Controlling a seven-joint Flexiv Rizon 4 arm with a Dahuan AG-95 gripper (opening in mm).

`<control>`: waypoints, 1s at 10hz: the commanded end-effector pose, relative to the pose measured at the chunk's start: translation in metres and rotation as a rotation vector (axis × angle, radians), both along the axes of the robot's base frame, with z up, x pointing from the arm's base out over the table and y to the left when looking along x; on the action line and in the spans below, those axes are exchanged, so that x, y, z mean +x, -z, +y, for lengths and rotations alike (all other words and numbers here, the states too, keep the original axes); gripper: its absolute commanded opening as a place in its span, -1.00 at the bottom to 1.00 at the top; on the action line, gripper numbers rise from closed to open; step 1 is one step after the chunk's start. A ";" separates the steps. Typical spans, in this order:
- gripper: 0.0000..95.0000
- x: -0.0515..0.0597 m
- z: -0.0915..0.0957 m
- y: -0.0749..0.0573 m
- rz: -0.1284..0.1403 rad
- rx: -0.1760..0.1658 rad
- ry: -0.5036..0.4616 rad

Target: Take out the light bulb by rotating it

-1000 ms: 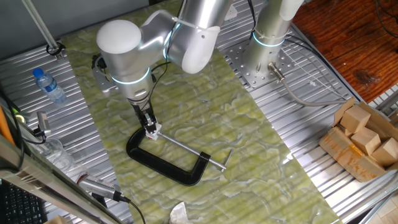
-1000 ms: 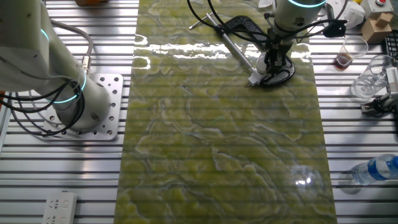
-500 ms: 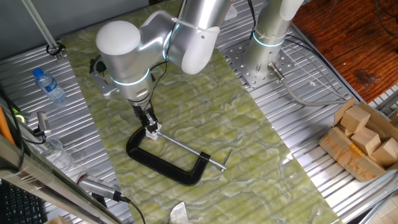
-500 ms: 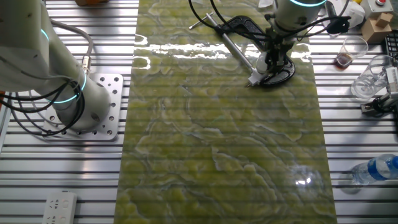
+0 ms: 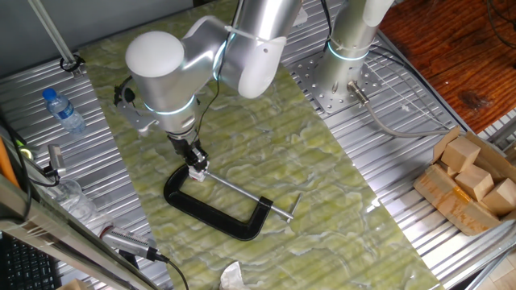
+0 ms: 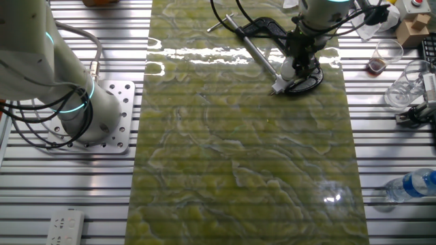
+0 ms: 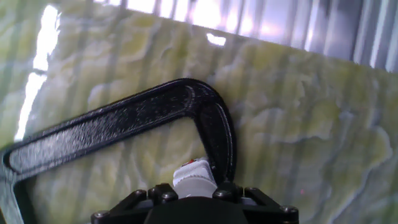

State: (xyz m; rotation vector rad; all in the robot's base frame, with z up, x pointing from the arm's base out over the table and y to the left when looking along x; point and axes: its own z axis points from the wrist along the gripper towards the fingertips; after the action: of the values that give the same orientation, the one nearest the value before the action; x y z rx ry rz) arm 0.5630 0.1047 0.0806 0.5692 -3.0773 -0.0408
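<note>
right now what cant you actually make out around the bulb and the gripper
- Light bulb, hand view: only a whitish top shows; the gripper body hides the rest.
- Both fixed views: the bulb is too small and sits under the fingers; it cannot be told from the white fitting.
- Finger contact on the bulb: hidden in every view.
- Black C-clamp, hand view: its left end is cut off by the frame edge.

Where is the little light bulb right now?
The light bulb sits between the gripper fingers, at the tip of one jaw of the black clamp, on the green mat.
</note>
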 end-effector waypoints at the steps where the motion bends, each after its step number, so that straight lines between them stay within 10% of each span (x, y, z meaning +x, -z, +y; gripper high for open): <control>1: -1.00 0.000 0.001 0.000 -0.004 0.003 -0.182; 10: -1.00 -0.001 0.004 0.000 -0.011 0.000 -0.626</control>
State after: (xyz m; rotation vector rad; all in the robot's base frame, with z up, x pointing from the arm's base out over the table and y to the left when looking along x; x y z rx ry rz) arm 0.5612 0.1085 0.0808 1.4030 -2.8015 -0.0333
